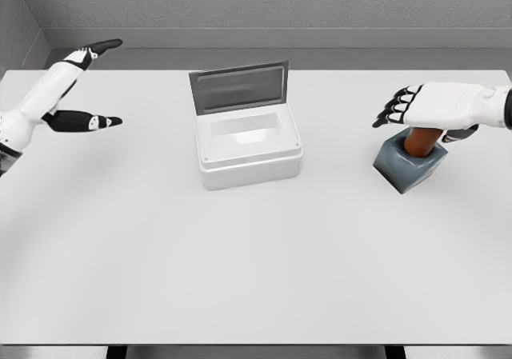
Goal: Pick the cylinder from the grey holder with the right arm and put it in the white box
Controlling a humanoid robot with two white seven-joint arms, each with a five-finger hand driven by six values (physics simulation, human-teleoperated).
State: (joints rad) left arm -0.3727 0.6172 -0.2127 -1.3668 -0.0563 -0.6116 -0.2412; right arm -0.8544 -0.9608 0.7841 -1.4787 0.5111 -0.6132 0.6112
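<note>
- The white tabletop [240, 279] fills most of the head view, with a grey wall and floor strip behind it.
- The white box [250, 147] sits near the middle of the tabletop, a little toward the far edge; its grey-lined lid [238, 87] stands open and upright at the back, and the inside shows pale and bare.
- The grey holder [408, 167] stands on the right side of the tabletop, well apart from the box, turned at an angle so one corner faces forward.
- The cylinder [420, 141], reddish brown, sits upright in the holder, with only its upper part showing above the holder's rim.
- The right hand [436, 111] reaches in from the right edge and hangs directly over the top of the cylinder, covering its upper end.
- The right hand's dark-tipped fingers [394, 111] extend leftward past the cylinder, loosely spread and slightly bent; they are not closed around the cylinder, and I cannot tell whether the palm touches its top.
- The left hand [76, 87] shows at the upper left, well apart from the box, with its fingers held apart and holding nothing: one points right and slightly up, another points right toward the box.
</note>
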